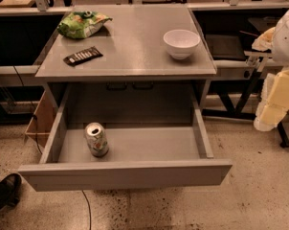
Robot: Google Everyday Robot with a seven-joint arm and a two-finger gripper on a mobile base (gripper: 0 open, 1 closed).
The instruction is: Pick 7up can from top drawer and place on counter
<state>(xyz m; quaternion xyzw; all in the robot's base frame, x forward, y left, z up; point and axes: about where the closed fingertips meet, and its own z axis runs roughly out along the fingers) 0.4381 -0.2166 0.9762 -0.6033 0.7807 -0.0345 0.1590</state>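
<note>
The 7up can (96, 139) stands upright in the open top drawer (125, 174), at the left side of its floor, shiny top up. The drawer is pulled fully out below the grey counter (130, 51). My gripper (272, 110) hangs at the far right edge of the view, pale and yellowish, beside the drawer's right wall and well apart from the can. It holds nothing that I can see. The white arm (285, 32) rises above it.
On the counter lie a green snack bag (82, 23) at the back left, a dark flat wrapper (83, 55) at the left and a white bowl (181, 43) at the right. A black shoe (3, 193) is at the lower left. Benches and table legs surround the counter.
</note>
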